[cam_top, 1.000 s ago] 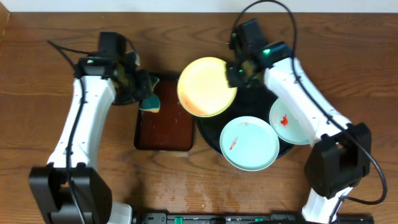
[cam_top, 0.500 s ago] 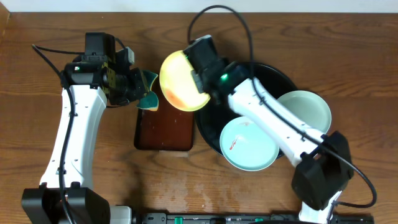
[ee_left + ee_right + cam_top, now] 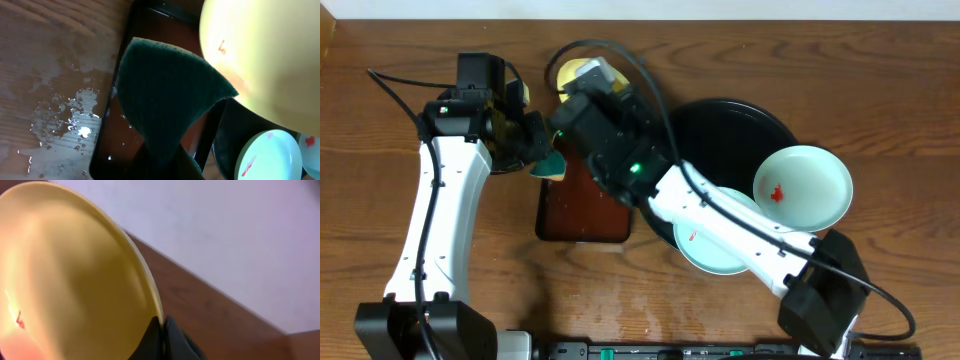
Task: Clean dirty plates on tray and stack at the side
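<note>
My right gripper [image 3: 162,326] is shut on the rim of the pale yellow plate [image 3: 75,275] and holds it tilted on edge above the table. In the overhead view only a sliver of the plate [image 3: 574,72] shows behind the right wrist. A small red smear marks its face. My left gripper [image 3: 533,147] is shut on a dark green sponge [image 3: 167,95] right beside the yellow plate [image 3: 260,55]. Two mint-white plates lie on the black tray [image 3: 740,120]: one with a red smear at the right rim [image 3: 803,187], one [image 3: 710,258] partly under my right arm.
A dark brown rectangular tray [image 3: 582,210] lies left of the black tray, below the sponge and plate. Water drops [image 3: 70,115] wet the wood left of it. My right arm stretches across the black tray.
My right arm has swung left, carrying the yellow plate off the black tray to above the brown tray's far end and tipping it on edge. The left arm and sponge barely moved.
</note>
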